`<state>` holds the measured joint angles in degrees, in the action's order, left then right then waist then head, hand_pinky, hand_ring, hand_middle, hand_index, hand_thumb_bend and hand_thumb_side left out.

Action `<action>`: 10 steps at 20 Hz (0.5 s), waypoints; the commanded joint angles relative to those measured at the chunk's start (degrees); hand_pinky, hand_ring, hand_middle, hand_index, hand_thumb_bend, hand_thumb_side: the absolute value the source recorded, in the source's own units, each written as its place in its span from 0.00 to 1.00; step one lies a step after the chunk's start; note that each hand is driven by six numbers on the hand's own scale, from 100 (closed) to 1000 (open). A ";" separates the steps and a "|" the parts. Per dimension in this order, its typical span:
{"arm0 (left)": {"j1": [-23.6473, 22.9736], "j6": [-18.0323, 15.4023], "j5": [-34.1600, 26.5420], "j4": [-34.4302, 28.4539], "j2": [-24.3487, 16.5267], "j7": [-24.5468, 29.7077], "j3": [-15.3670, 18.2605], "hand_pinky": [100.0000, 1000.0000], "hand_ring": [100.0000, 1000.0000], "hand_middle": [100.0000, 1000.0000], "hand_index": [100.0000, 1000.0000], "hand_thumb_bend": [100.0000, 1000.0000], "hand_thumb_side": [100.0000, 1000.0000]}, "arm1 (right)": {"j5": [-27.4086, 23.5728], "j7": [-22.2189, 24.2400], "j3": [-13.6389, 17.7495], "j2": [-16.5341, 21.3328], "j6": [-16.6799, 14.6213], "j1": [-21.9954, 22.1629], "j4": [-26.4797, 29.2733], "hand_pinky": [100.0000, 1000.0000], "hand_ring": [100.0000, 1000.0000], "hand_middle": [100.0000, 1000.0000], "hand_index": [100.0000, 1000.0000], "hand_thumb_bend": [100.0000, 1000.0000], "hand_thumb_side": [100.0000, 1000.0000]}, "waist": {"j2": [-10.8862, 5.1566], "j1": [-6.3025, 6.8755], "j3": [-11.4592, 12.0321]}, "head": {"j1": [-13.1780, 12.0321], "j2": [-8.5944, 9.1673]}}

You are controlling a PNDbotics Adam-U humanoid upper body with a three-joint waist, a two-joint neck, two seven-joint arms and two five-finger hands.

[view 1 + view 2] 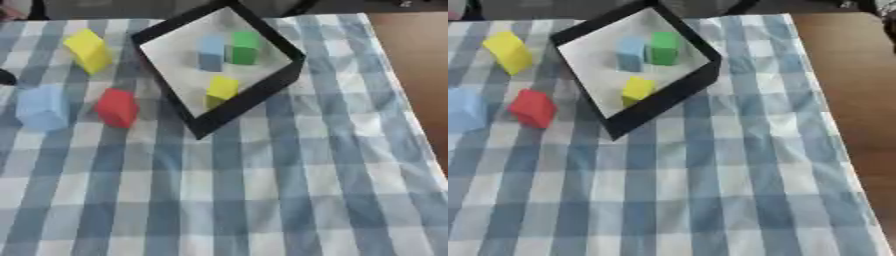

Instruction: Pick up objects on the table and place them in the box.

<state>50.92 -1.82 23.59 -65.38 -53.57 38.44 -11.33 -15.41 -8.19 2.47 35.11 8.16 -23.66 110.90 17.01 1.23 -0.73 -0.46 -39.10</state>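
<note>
Fingers: one black tip just shows at the left edge; whether spread or closed cannot be told.
Box (245, 102): inner blue block (211, 50), green block (244, 47) and inner yellow block (221, 90) are held.
Checked cloth (262, 190): outer yellow block (89, 50), red block (116, 107) and outer blue block (42, 107) are laid beside it.

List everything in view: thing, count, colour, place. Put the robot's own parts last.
box: one, black walls with a pale floor, far centre of the table, set askew.
blocks in the box: three; light blue block and green block side by side at the far end, small yellow block nearer.
blocks on the cloth, left of the box: three; large yellow block farthest, red block close to the box's near left wall, pale blue block left of the red.
tablecloth: one, blue and white checked, covering most of the table.
table: brown wood, bare at the right.
robot's hands: a black fingertip of the left hand, at the left edge.
</note>
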 commanded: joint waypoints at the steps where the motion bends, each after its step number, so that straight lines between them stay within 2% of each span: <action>1: 2.58 -1.33 1.02 1.99 0.21 2.78 -0.82 0.81 0.83 0.77 0.87 0.82 0.24 | 0.29 -0.01 0.58 1.92 0.21 -0.62 0.86 0.87 0.74 0.66 0.71 0.00 0.50 | -0.97 0.68 -0.07 | -0.53 0.96; 10: 5.50 -1.93 3.04 5.53 2.68 9.95 -2.86 0.82 0.84 0.78 0.87 0.81 0.27 | 0.57 0.18 0.41 1.64 0.59 -0.55 0.56 0.87 0.74 0.66 0.71 0.00 0.50 | -1.02 0.68 -0.07 | -0.73 1.09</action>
<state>55.07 -3.75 26.05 -59.85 -49.53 47.47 -14.36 -15.31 -8.03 2.44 35.10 8.62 -23.67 110.89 17.01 1.23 -0.78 -0.98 -38.63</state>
